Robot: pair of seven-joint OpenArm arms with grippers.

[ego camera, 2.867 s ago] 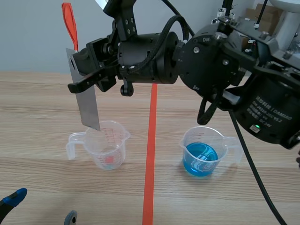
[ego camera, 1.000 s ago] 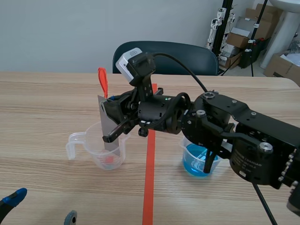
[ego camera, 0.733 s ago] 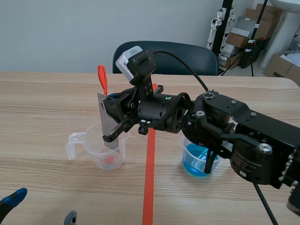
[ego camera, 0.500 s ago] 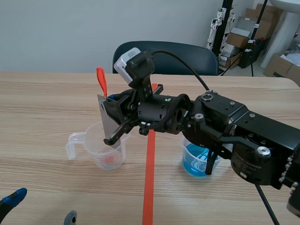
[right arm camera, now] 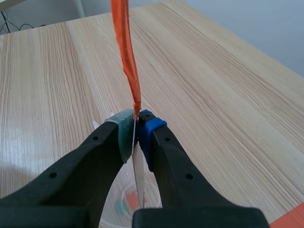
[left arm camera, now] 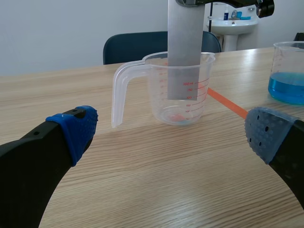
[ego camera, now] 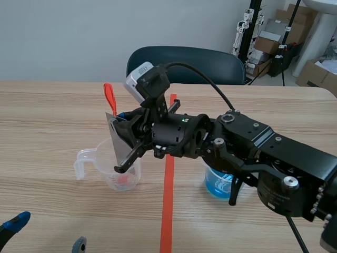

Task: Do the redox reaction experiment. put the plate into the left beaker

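Your right end effector [right arm camera: 136, 130] clamped shut on a thin grey metal plate [ego camera: 121, 138] topped with an orange-red tab [ego camera: 109, 97], plate tilted, its lower end inside the clear left beaker [ego camera: 112, 177], your left end effector [left arm camera: 171, 133] wide open and empty, near-left above the surface [ego camera: 47, 121]

The right gripper [right arm camera: 137, 128] pinches the plate [right arm camera: 139, 176] edge-on, an orange-red strip [right arm camera: 124, 47] rising from it, directly above the clear beaker [right arm camera: 124, 203] on the wooden worktop [right arm camera: 213, 95].
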